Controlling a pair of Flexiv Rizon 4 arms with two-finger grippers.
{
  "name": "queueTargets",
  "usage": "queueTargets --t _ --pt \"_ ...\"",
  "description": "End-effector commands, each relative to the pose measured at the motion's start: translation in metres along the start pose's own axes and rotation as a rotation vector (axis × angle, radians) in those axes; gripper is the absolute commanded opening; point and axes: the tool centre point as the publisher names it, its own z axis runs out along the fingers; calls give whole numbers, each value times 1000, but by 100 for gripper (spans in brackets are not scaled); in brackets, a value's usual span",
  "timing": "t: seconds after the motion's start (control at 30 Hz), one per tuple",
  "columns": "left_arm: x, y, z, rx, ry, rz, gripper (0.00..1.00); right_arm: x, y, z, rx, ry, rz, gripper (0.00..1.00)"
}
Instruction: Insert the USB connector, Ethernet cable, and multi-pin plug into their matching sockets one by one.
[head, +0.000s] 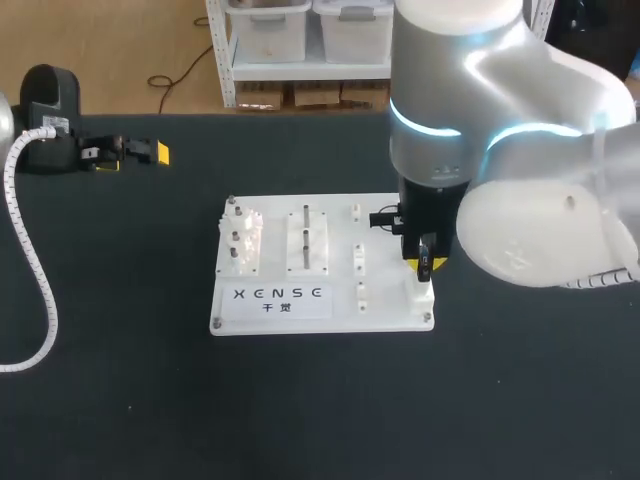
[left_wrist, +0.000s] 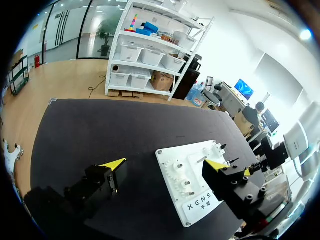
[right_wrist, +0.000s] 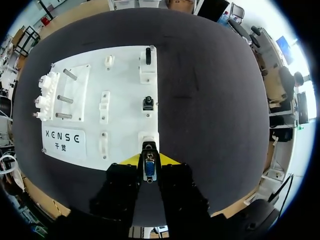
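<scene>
The right claw (right_wrist: 149, 161) pinches the plug (right_wrist: 149, 170) just over its socket (right_wrist: 148, 139) at the board's (right_wrist: 125, 75) 5 o'clock corner. The left claw (left_wrist: 167, 163) gapes empty at the bench's (head: 500, 400) 10 o'clock. Alignment looks roughly true, but a tilted plug could jam or bend pins.

The right arm (head: 500, 110) is a fat, glossy silver-white casing ringed with glowing pale-blue bands (head: 425, 122) above its black, blocky right gripper (head: 425, 265) with yellow tips, while behind the matching left gripper (left_wrist: 164, 165) a white ribbed hose (head: 51, 315) joins a black wrist housing (head: 50, 100).
</scene>
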Motion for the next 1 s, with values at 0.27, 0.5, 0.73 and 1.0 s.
queueTargets --t 0.27,0.5,0.73,1.0 --pt "0 0 0 0 0 0 100 -18 -9 11 -12 -120 28 100" --pt "0 0 0 0 0 0 100 -24 -23 -32 12 -219 76 100" --pt "0 0 0 0 0 0 100 -11 -30 -66 36 -280 137 100" --pt "0 0 0 0 0 0 100 0 -25 -82 145 -266 115 100"
